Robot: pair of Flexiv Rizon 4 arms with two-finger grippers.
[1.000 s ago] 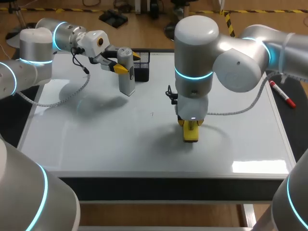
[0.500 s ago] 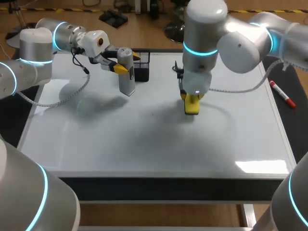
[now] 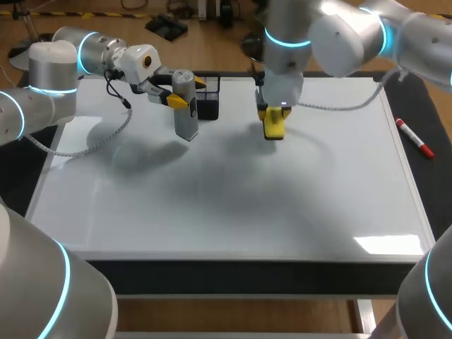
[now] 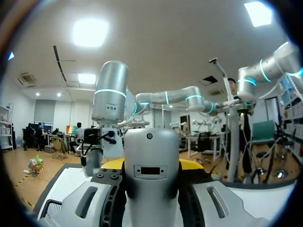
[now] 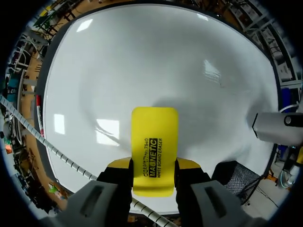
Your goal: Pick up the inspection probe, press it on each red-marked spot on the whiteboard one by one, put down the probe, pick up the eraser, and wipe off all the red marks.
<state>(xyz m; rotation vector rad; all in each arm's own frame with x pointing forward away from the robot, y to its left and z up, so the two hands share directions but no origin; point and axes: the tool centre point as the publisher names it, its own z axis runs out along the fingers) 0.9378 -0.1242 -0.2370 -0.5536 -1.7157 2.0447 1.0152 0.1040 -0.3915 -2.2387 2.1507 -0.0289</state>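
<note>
Right gripper [image 5: 154,166] clamps the likely light, rigid yellow eraser [image 5: 154,135] by its long edges over the whiteboard [image 3: 233,205]; left gripper [image 3: 188,92] grasps the stiff inspection probe [image 3: 186,121] mid-body.

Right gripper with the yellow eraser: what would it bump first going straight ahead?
Probably the flat white whiteboard; the yellow rectangular eraser in the right gripper would touch it first.
</note>
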